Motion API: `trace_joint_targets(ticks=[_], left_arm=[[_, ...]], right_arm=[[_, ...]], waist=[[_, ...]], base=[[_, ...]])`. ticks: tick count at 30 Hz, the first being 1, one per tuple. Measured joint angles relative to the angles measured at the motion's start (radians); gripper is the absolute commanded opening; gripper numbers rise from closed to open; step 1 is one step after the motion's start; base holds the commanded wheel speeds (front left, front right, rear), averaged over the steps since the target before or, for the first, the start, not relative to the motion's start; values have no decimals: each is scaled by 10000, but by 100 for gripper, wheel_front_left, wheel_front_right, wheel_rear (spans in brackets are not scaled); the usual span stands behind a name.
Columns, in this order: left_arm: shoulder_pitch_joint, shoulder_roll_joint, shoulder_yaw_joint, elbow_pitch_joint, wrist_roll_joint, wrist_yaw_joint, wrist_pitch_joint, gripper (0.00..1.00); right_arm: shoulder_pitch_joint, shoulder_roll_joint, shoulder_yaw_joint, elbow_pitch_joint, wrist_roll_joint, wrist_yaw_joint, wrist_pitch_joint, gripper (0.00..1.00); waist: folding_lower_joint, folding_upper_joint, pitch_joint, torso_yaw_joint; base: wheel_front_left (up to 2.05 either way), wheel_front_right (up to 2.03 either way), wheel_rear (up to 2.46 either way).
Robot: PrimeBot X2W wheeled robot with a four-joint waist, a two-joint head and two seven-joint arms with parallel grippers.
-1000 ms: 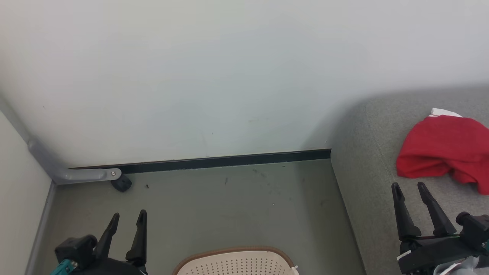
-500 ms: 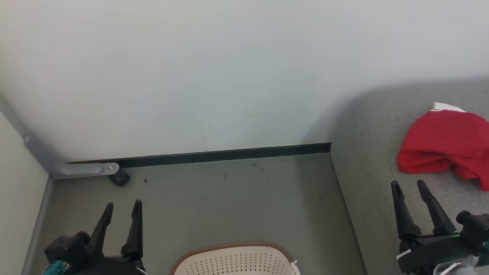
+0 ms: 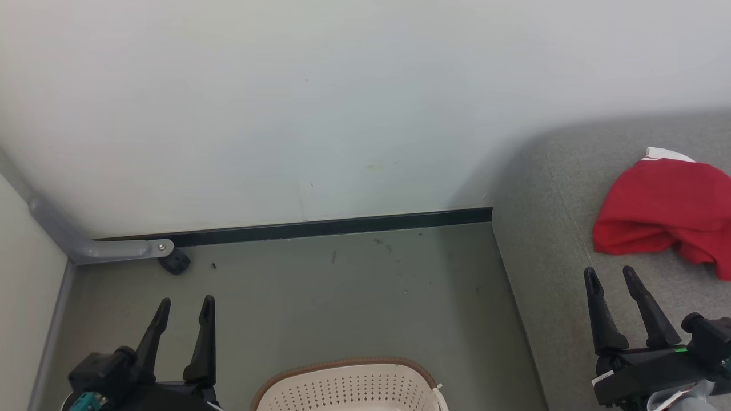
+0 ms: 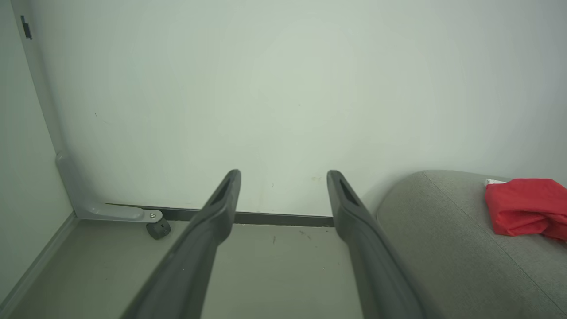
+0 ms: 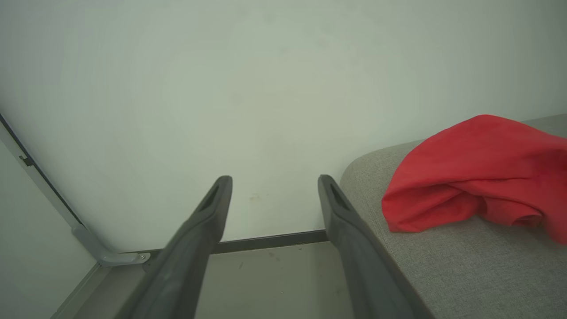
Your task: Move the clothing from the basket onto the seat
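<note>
- Both the left gripper (image 3: 187, 298) and the right gripper (image 3: 609, 268) stay wide open, empty.
- Only the camera dipped a little — the clothing (image 3: 662, 211) lies on the seat (image 3: 548, 257); the basket (image 3: 342, 363) likely comes next.

No legible text, number, brand or sign in any view.

Small white tag (image 3: 598, 379) on the body of the right gripper (image 3: 610, 273), lower right of the head view: too small to read.

Clothing (image 3: 662, 211), right edge of the head view: red fabric with a white trim at its top, no lettering that can be made out.
</note>
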Motion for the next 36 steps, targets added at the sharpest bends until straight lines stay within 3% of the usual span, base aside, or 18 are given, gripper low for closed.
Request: trace_joint_targets(ticks=[5, 13, 23, 36], left_arm=[[10, -10, -322, -138, 205, -42, 0, 100], [-318, 222, -997, 255, 700, -527, 293, 100], [-1162, 447, -1921, 1825, 1237, -1158, 1229, 100], [-2431, 552, -2901, 4132, 1898, -1601, 2276, 100]], right_arm=[[-19, 12, 23, -240, -48, 2, 0, 100], [-576, -42, 244, -633, -263, 44, 19, 100], [-1208, -12, 267, -959, -405, 42, 81, 100], [-2322, 25, 374, -1379, -642, 40, 81, 100]], waist=[[0, 0, 197, -24], [1, 0, 860, -140], [2, 0, 2049, -470], [2, 1, 3745, -1147]], base=[[0, 0, 0], [0, 0, 0], [0, 0, 0], [0, 0, 0]])
